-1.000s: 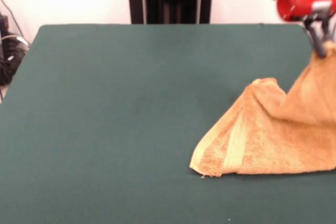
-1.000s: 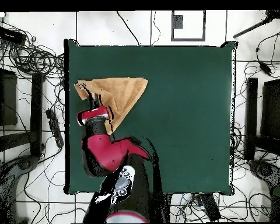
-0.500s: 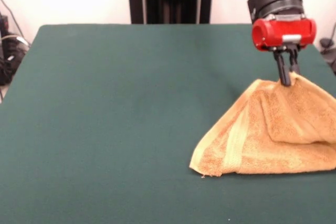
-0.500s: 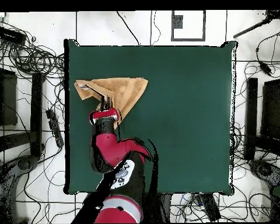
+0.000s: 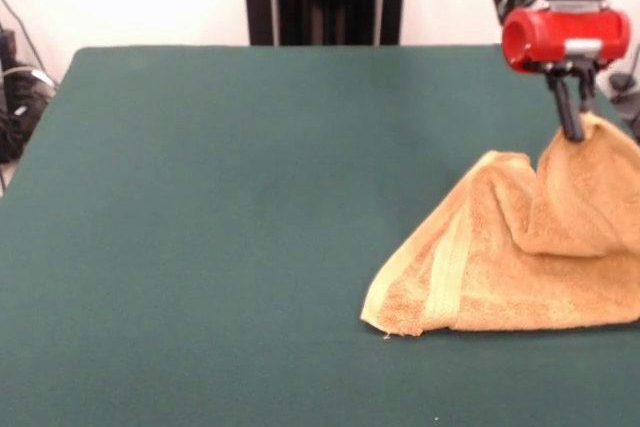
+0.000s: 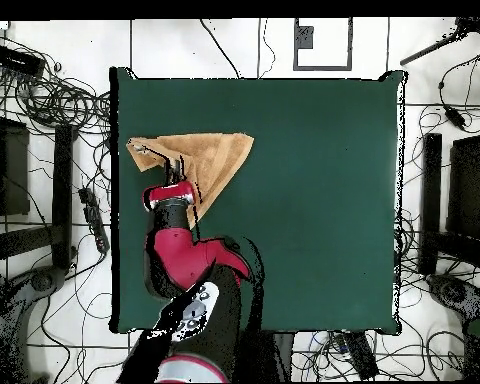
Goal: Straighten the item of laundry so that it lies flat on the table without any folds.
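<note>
Fingers (image 5: 572, 129) clamped on a raised fold of the towel (image 5: 510, 257); remainder lies creased on the bench (image 5: 220, 197).

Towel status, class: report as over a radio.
Hand shut on towel, one corner lifted. Towel folded, near table edge, not flat. Nothing in the way.

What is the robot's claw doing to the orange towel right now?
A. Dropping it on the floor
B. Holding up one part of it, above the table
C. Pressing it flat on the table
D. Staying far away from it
B. In the front view the gripper has its jaws shut on a peak of the towel, pulled up above the green table, while the rest lies folded on it.
</note>
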